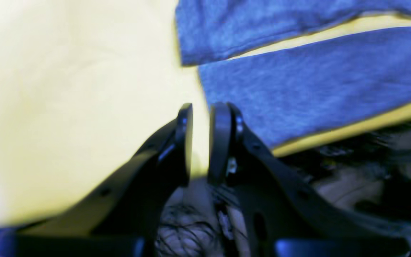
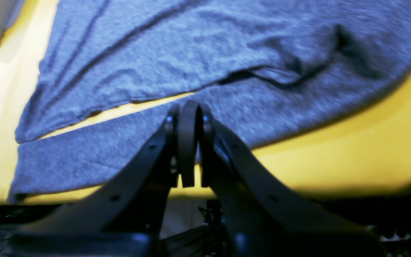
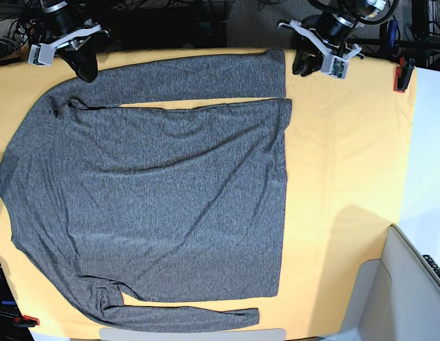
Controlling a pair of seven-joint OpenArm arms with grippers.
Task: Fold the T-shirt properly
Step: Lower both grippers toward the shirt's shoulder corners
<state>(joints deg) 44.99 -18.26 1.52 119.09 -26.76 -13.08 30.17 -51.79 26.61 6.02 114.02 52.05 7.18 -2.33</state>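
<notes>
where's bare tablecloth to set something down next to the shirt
A wide bare strip of yellow tablecloth runs between the grey long-sleeved shirt's hem and the table's edge by the red clamp. The shirt covers nearly everything else, leaving thin margins along its sleeves.

Left gripper (image 1: 201,142): fingers slightly parted, nothing between them
T-shirt (image 1: 298,92): sleeve cuff and hem edge, upper right
Worktop cloth (image 1: 66,107): yellow, bare at left

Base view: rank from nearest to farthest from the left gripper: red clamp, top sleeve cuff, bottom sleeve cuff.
From the left gripper:
1. Top sleeve cuff of the T-shirt, right beside it, at the table's far edge.
2. Red clamp, along that edge at the corner.
3. Bottom sleeve cuff, across the table at the near edge.
</notes>
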